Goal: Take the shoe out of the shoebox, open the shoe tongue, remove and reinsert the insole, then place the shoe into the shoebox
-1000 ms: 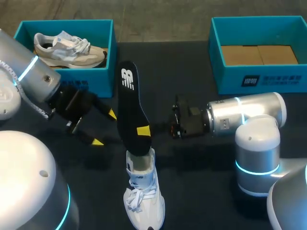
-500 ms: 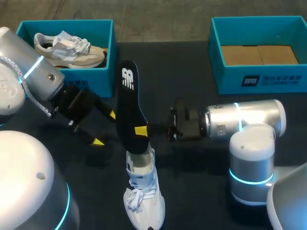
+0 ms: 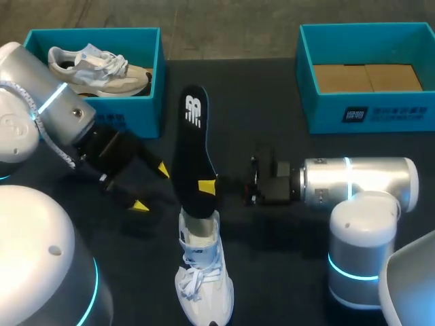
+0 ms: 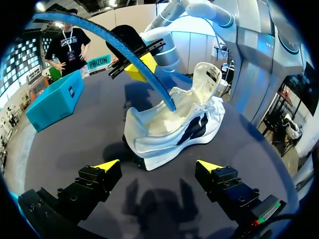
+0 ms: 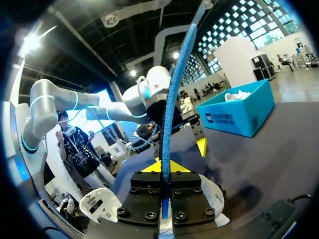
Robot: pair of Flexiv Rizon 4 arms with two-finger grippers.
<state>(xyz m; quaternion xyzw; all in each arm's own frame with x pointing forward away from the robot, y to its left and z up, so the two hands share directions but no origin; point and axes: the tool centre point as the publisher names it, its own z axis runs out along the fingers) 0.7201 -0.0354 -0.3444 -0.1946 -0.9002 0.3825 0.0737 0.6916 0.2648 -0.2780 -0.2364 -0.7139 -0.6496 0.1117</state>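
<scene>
Shoe count in view: two. At the far left of the counter, the left shoebox holds a beige shoe lying lengthwise inside it.

Just in front of this box, the left gripper hangs low over the counter. Its fingers are spread wide and hold nothing. In the left wrist view, the white shoe is ahead of the fingers and apart from them.

At the near middle of the counter, the white shoe stands upright on its sole, laces up, toe toward the near edge. It is outside both boxes. The black insole has its lower end just above the shoe's opening. The rest rises away from the shoe at a tilt, with its upper end toward the far side of the counter, near the left shoebox's corner but not touching it.

The right gripper reaches in from the right and meets the insole just above the shoe's collar. Its fingers are closed onto the insole, one on each face. The right wrist view shows the insole edge-on, running up from between the two yellow tips.

At the far right, the right shoebox contains only brown cardboard panels on its floor.
</scene>
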